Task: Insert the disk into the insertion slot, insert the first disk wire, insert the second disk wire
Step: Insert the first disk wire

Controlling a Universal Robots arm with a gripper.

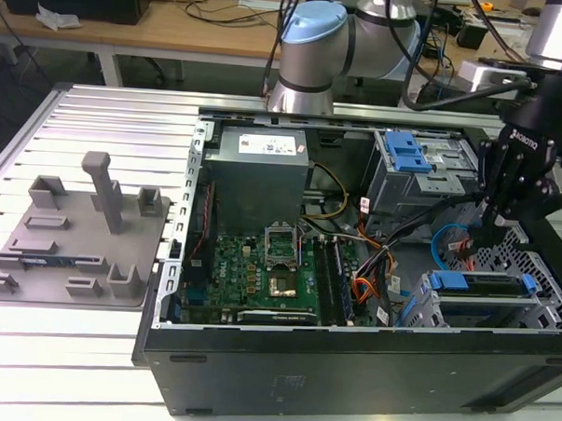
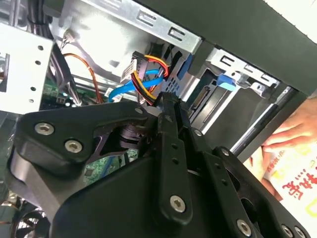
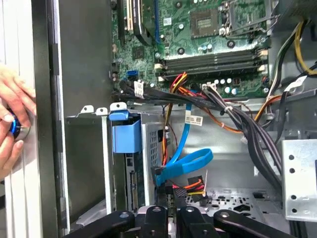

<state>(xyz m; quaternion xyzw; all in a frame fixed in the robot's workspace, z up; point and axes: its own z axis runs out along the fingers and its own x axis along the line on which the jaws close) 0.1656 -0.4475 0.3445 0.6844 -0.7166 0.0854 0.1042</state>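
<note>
1. the gripper [image 3: 171, 212] hangs inside the open computer case [image 1: 349, 372]. its jaws stand narrow and appear to be closed on the first disk wire [image 3: 190, 187], whose dark plug sits right at their tips with the orange-red strands trailing off it.
2. in the second wrist view the strands run in at the tips of the jaws, and the plug pokes out just beyond them.
3. just beside the plug lies the disk [image 3: 132, 181], seated in the insertion slot [image 3: 106, 163], so the first step looks done. the blue caddy tab stands at the slot's mouth.
4. the relation that counts is that the disk's connector edge faces the jaws across a small gap, near but apart. the disk lies off to one side of the jaws rather than under them, so the plug would meet that edge by travelling sideways.
5. in the exterior view the disk's long axis runs from that view's left to its right, and the gripper hangs above the slot's far side.
6. the second disk wire [image 3: 185, 161] loops through the same gap. its plug hangs loose close to the connector edge and does not look plugged in.
7. farther off lies the motherboard [image 3: 213, 29].
8. outside the case wall, a person's hand [image 3: 12, 119] rests by the worktop [image 1: 88, 351].
</note>
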